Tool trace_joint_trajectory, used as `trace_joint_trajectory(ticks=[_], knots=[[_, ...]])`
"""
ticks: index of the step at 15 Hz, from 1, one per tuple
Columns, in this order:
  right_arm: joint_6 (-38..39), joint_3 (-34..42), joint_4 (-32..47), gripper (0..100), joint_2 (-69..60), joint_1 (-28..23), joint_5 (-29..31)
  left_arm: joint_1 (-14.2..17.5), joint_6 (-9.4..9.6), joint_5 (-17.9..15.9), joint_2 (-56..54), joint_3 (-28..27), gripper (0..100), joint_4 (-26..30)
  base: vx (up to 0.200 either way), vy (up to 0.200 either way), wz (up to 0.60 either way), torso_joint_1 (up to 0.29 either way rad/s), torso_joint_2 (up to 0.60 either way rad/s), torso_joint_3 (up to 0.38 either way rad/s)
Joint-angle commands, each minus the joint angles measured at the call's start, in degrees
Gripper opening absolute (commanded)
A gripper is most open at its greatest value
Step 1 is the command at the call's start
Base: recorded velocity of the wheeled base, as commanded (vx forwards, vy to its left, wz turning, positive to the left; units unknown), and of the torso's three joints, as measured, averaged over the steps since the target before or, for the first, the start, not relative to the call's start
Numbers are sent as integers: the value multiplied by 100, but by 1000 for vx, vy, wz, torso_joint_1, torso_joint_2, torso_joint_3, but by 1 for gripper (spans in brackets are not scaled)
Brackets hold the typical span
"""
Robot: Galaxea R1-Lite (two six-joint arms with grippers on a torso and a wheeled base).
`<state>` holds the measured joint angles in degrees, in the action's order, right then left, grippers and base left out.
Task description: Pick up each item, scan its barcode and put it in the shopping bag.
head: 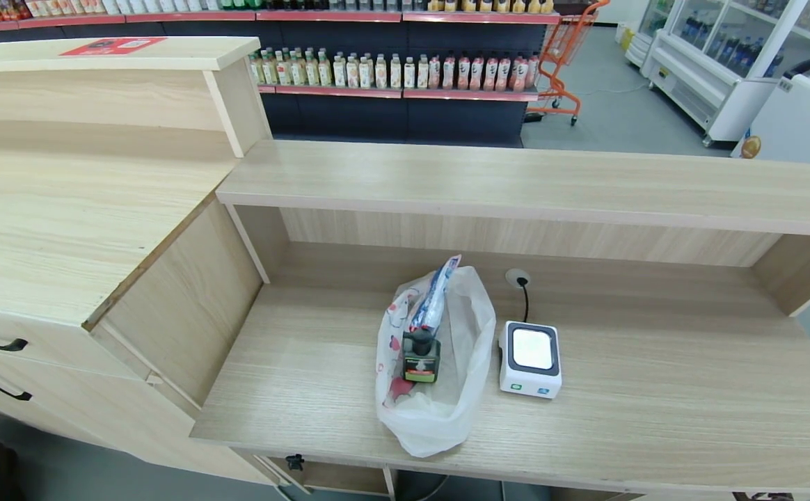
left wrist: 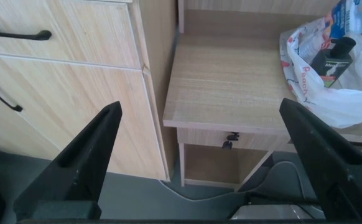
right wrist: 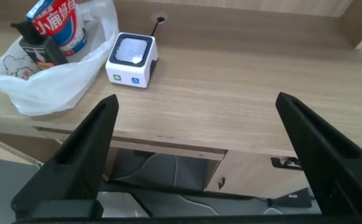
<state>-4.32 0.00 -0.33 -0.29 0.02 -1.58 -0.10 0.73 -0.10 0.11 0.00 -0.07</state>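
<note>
Shopping bag (head: 471, 327) at the front edge of the bench (head: 655, 390) already holds bottle (head: 421, 356) and packet (head: 435, 296), so the spread left claw (left wrist: 199, 106) and right claw (right wrist: 196, 98) are best held clear.

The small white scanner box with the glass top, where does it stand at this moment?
In the head view the small white scanner box stands on the wooden counter, just right of the white plastic shopping bag.
</note>
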Motion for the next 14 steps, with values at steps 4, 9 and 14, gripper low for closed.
trace_joint_trajectory(ticks=[4, 9, 14], knots=[[1, 0, -2, 100, 29, 6, 0, 1, 32, 10, -11, 0, 100, -1, 0, -200, 0, 5, -4, 1], [1, 0, -2, 100, 29, -2, 0, 1, 24, 10, -2, 0, 100, -1, 0, -200, 0, 4, 2, 0], [27, 0, -2, 100, 29, 6, 0, 1, 6, 10, -2, 0, 100, -1, 40, 0, 0, 0, 0, 0]])
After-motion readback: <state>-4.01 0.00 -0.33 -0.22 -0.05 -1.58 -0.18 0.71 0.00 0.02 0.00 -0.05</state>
